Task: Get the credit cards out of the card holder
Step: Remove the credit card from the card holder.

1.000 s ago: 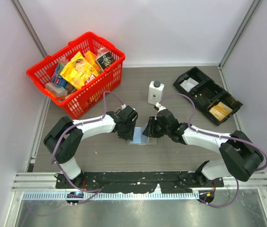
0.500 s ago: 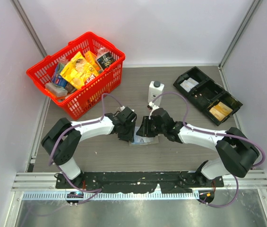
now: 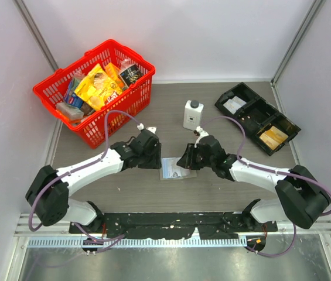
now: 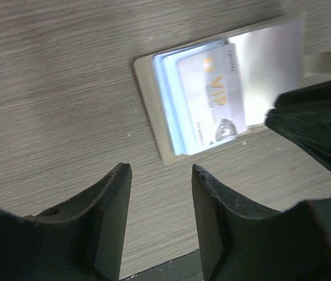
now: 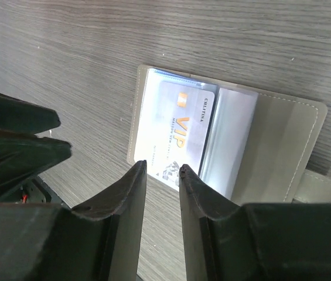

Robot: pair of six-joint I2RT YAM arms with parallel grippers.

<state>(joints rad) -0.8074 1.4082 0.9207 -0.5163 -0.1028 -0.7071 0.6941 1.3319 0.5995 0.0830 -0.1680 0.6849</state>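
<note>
**Left arm drawn back; card holder lies open with cards still seated**

- Red basket [image 3: 98, 88]: at 10 o'clock from the holder. It holds yellow and orange packets whose print is too small to read.
- Left gripper [image 3: 152, 157]: half a second ago it was crowded over the holder. Now it has withdrawn to the holder's 9 o'clock, jaws spread and empty over bare table.
- Card holder [image 3: 183, 174]: taupe, flat on the table at centre, flap folded out toward 3 o'clock. It is newly uncovered, so the pocket is clear for a pull.
- Credit cards [image 5: 180, 134]: a pale blue-white stack still inside the clear pocket, so extraction is judged not yet done. The top card reads "VIP" in gold beside a gold chip square, and the finer lines are illegible.
- Right gripper [image 5: 160, 171]: at the holder's 3 o'clock, fingers narrowly parted over the top card's edge and pinching nothing.
- White bottle [image 3: 193, 115]: at 1 o'clock, label unreadable.
- Black tray [image 3: 253, 105]: at 2 o'clock.
</note>
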